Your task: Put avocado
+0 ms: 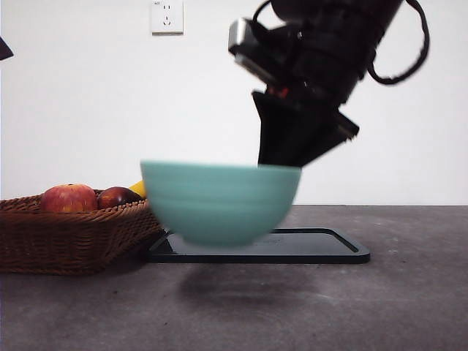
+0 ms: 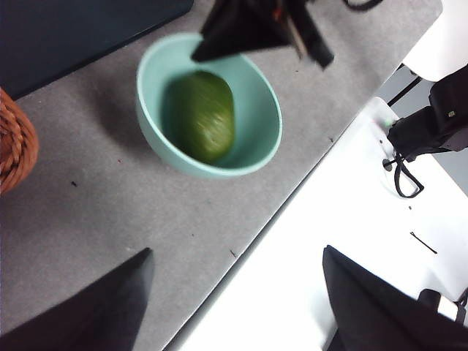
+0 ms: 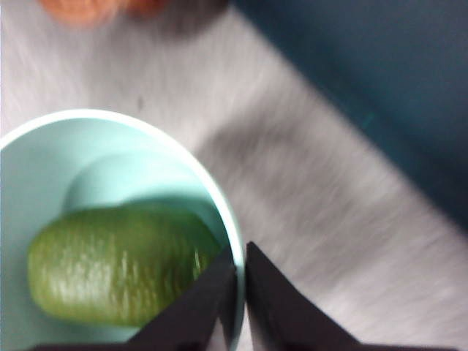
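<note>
Avocado [image 2: 201, 115] inside teal bowl [image 2: 257, 150], right claw [image 3: 240, 281] pinching bowl rim, left claw [image 2: 234, 307] spread

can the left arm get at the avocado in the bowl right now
Probably not cleanly. The avocado lies open in the teal bowl, but the right end effector is clamped on the bowl's rim, holding it off the table. The left end effector hangs open, well away.

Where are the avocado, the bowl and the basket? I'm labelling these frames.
avocado [image 2: 201, 115]: left wrist view, middle of its green skin.
bowl [image 1: 219, 201]: front view, teal outer wall.
basket [image 1: 66, 238]: front view, woven front side.
</note>
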`<state>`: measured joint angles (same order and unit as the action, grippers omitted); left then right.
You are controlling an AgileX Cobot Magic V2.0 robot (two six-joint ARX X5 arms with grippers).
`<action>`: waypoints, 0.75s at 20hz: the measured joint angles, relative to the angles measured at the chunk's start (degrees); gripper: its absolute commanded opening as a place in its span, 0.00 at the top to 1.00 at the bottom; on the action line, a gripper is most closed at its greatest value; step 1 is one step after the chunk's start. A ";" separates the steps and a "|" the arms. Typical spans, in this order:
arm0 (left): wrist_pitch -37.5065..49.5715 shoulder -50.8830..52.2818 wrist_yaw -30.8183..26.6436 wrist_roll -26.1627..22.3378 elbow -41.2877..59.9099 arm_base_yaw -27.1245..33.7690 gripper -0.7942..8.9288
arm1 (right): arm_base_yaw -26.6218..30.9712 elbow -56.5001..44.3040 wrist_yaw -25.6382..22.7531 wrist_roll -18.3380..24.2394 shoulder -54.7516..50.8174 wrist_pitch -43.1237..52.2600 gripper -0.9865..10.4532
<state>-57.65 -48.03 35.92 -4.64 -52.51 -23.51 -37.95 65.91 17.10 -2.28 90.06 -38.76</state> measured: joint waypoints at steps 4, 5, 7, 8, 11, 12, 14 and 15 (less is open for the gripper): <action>0.00 0.00 0.00 0.00 0.00 0.00 0.54 | 4.50 6.29 -1.07 -0.09 0.96 -1.05 0.90; 0.00 0.00 0.00 0.00 0.00 0.00 0.54 | 5.70 8.48 -1.05 -0.09 2.34 -1.27 0.90; 0.00 0.00 0.00 0.00 0.00 0.00 0.54 | 8.46 13.88 -1.16 -0.04 7.10 -2.75 0.90; 0.00 0.00 0.00 0.00 0.00 0.00 0.54 | 9.55 16.63 -1.27 0.02 9.84 -3.82 0.90; -0.02 0.00 0.00 0.00 0.00 0.00 0.54 | 12.24 25.64 -1.29 0.61 17.84 -5.40 0.90; 0.00 0.00 0.00 0.00 0.00 0.00 0.54 | 13.00 28.00 -1.29 0.63 20.06 -5.55 0.90; 0.00 0.00 0.00 0.00 0.00 0.00 0.54 | 14.08 30.73 -1.29 0.72 23.98 -5.53 0.90; 0.00 0.00 0.00 0.00 0.00 0.00 0.54 | 14.40 30.91 -1.29 0.77 25.33 -4.96 0.90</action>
<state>-57.65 -48.03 35.92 -4.64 -52.51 -23.51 -23.55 96.82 15.81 -1.52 115.39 -43.72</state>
